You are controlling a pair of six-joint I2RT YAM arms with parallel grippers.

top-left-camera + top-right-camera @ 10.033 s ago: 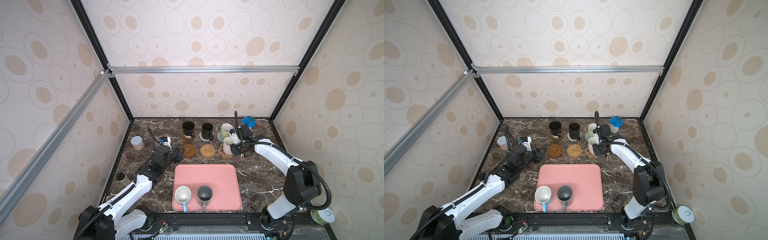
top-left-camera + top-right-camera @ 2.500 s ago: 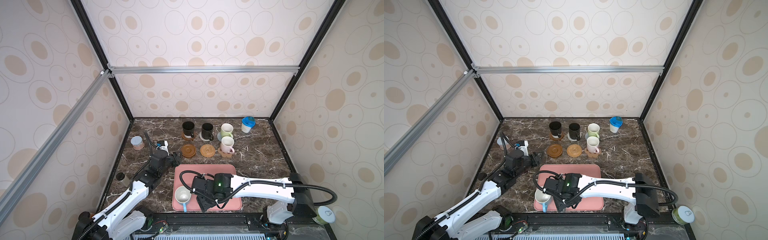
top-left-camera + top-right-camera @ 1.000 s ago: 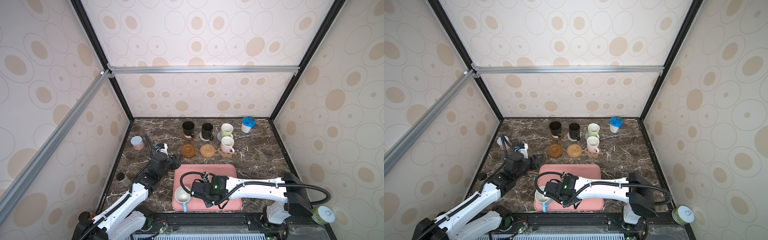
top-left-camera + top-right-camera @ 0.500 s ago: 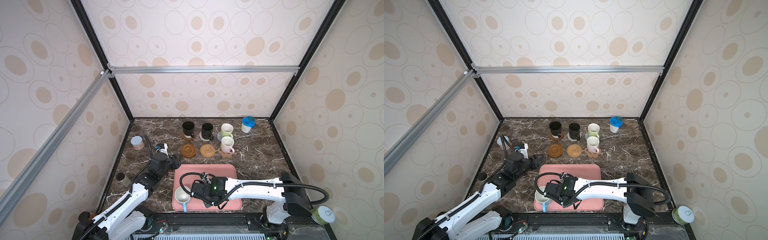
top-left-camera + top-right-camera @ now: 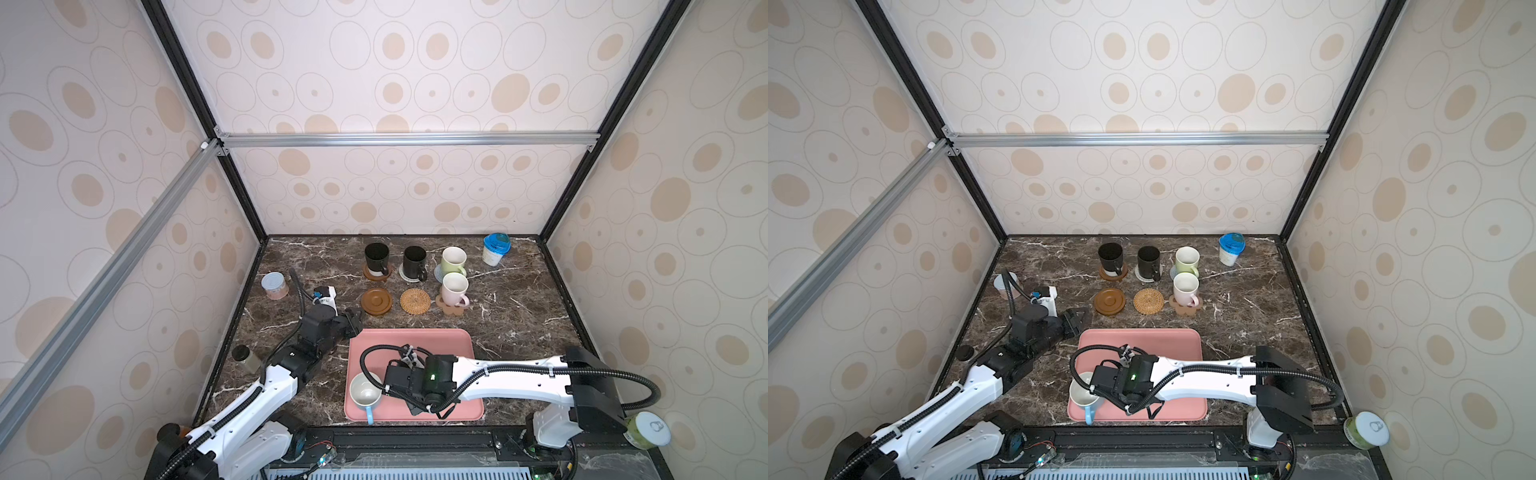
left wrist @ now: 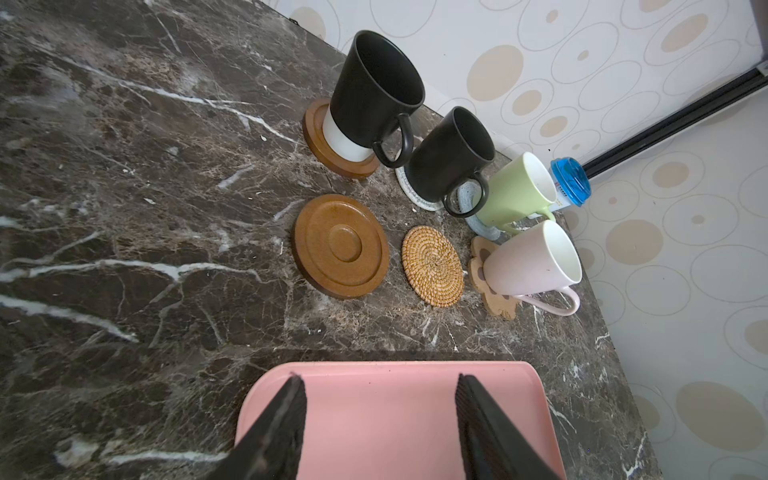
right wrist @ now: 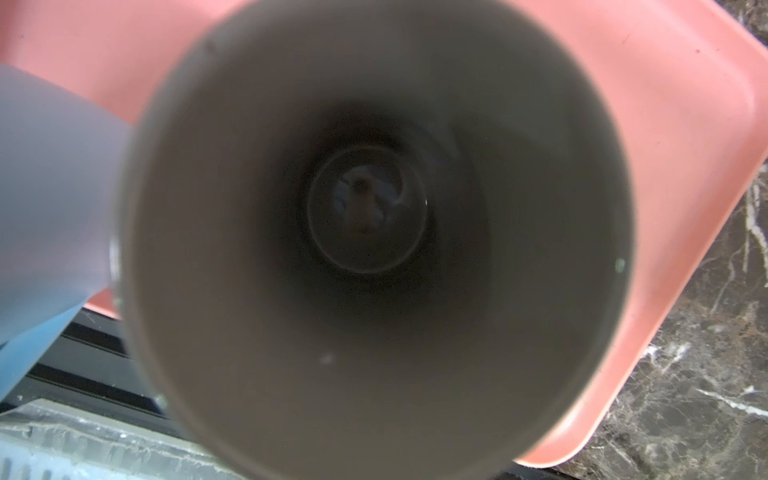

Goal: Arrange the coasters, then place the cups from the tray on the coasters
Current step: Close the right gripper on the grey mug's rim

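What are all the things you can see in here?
black mugs: two, black, back row, on coasters
green mug: one, light green, back row, on a coaster
pink mug: one, pale pink, on the paw coaster
blue mug: one, light blue, on the tray
grey mug: one, dark grey, under the right gripper
bare coasters: two, brown disc, tan rattan round, in the middle
tray: one, pink, front
tub: one, white, blue lid, back right
jar: one, grey lid, left
small jar: one, dark lid, left edge
can: one, green, front right
left gripper: one, black fingers open, by the tray's corner
right gripper: one, black, shut, over the grey mug
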